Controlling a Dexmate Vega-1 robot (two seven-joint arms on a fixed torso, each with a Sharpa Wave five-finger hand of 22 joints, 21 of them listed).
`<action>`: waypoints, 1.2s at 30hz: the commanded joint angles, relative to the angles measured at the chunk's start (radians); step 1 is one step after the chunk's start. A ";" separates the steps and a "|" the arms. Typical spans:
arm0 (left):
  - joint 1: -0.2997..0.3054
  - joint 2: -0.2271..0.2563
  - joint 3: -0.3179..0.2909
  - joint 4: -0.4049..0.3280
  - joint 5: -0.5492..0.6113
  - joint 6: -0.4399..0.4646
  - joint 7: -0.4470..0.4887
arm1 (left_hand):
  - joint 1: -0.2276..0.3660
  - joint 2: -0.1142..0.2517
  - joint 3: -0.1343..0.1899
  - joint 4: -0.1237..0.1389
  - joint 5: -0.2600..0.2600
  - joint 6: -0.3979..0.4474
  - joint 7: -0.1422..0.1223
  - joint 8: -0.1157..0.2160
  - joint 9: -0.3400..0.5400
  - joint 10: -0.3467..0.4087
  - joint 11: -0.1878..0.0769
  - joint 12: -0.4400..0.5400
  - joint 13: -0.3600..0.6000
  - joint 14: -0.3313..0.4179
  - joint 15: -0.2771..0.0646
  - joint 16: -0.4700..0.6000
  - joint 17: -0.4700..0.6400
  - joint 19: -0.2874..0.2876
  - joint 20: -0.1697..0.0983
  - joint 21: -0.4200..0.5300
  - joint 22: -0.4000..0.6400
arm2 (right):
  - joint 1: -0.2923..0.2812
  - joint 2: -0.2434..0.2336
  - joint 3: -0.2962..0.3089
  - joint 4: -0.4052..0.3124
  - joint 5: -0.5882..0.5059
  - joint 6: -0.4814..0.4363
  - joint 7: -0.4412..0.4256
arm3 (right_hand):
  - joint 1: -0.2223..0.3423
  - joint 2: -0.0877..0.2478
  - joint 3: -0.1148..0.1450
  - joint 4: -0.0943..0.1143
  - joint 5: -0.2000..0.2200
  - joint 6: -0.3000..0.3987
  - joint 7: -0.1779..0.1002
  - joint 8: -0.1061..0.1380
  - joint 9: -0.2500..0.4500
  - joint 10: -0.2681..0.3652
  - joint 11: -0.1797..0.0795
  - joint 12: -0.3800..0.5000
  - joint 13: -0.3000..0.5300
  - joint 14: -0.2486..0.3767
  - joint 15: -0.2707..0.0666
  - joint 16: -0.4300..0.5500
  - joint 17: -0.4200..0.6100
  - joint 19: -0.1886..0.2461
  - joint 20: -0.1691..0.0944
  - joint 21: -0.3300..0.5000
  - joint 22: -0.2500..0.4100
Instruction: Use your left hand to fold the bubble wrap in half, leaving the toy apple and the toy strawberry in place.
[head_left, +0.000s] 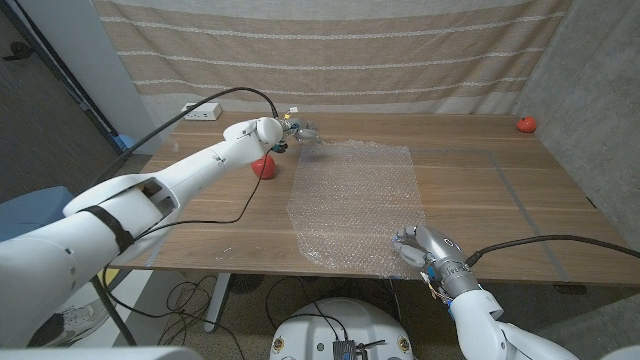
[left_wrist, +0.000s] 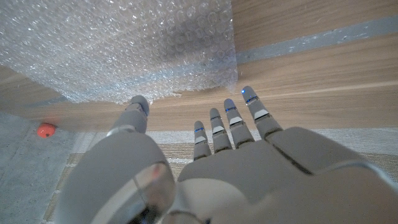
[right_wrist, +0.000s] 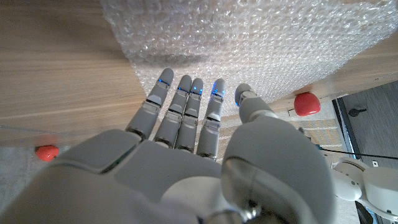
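Reaching across the counter, the left robot hand hovers at the far left corner of the bubble wrap, fingers apart and grasping nothing. The right robot hand, partly closed with fingers curled, sits at the sheet's near right corner. The wrap lies flat and unfolded mid-counter, clear, glinting, slightly rumpled along its edges. The likely risk: the toy apple sits just beside the left arm, near the wrap's left edge, so a sweeping fold could nudge it. The slick film might also slip from a shallow pinch. The toy strawberry sits well apart at the far right corner.
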 joint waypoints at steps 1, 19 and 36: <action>-0.054 -0.062 0.064 0.093 0.030 -0.012 -0.031 | 0.036 -0.001 -0.012 -0.002 0.002 0.017 0.002 0.005 0.005 0.046 -0.006 0.012 0.005 0.055 -0.010 0.011 0.001 0.059 0.005 0.019 0.005 | -0.015 0.008 -0.006 -0.008 0.008 -0.022 -0.025 | 0.009 0.000 0.008 -0.001 0.003 0.013 -0.001 -0.003 0.002 0.009 -0.001 0.001 0.002 0.011 0.000 -0.002 0.002 0.007 0.000 0.004 0.005; -0.089 -0.111 0.123 0.161 0.056 0.050 -0.063 | 0.312 0.032 0.003 -0.016 0.014 0.010 0.018 0.002 0.008 0.044 -0.001 -0.017 0.005 0.216 -0.031 0.005 -0.001 0.325 -0.064 0.100 0.004 | -0.010 -0.003 -0.006 -0.008 0.032 -0.047 -0.021 | 0.011 0.000 0.017 -0.003 0.001 0.123 0.008 0.015 0.001 0.082 -0.005 0.013 0.002 0.061 -0.016 0.015 0.011 0.025 -0.001 0.008 0.006; 0.008 -0.071 0.093 0.030 0.108 0.044 0.169 | 0.831 0.073 0.006 -0.016 0.034 0.389 0.086 0.076 0.026 0.411 -0.089 0.067 0.018 0.682 -0.231 0.060 0.017 0.605 -0.296 0.316 0.014 | -0.004 -0.005 -0.011 0.013 0.054 -0.053 -0.039 | 0.010 0.003 0.028 -0.002 0.000 0.193 0.015 0.015 0.000 0.148 0.004 0.021 0.000 0.138 -0.022 0.038 0.012 0.087 -0.019 0.029 0.007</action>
